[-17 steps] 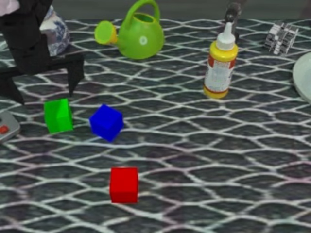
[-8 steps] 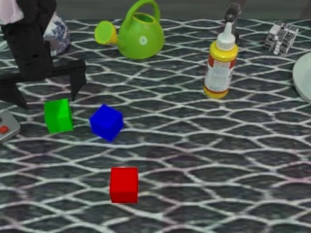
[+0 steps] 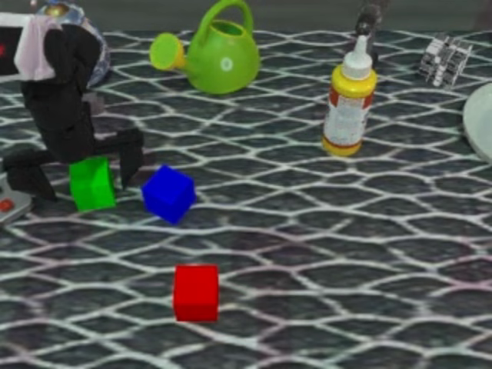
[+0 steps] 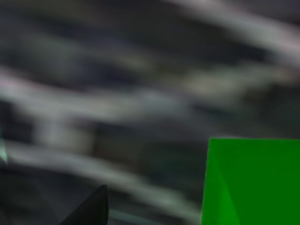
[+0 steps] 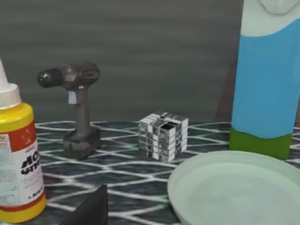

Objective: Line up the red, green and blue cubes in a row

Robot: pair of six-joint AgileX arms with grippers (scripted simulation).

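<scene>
**Left gripper straddling the green cube, jaws spread**

Left gripper (image 3: 77,163) is at the table's left side, low over the green cube (image 3: 92,183). Jaws are apart: one dark finger sits left of the cube, the other right of it, cube's upper edge between them. Can't tell from the top view whether either finger touches the cube. Left wrist view shows the green cube (image 4: 253,180) up close with one dark fingertip (image 4: 91,211) off to its side, a clear gap between them.

Blue cube (image 3: 168,193) sits just right of the green one, turned at an angle, not touching it. Red cube (image 3: 195,292) is well apart, nearer the front edge and slightly right of the blue. The three do not form a row.

Right gripper is out of the top view; its wrist camera shows only one dark fingertip (image 5: 91,211), so jaw state can't be told.

Rear of the table: lime-green watering can (image 3: 215,52), yellow squeeze bottle (image 3: 348,104), patterned puzzle cube (image 3: 445,60), drill (image 5: 75,110), pale plate (image 5: 234,190), blue-and-green bottle (image 5: 267,84).
</scene>
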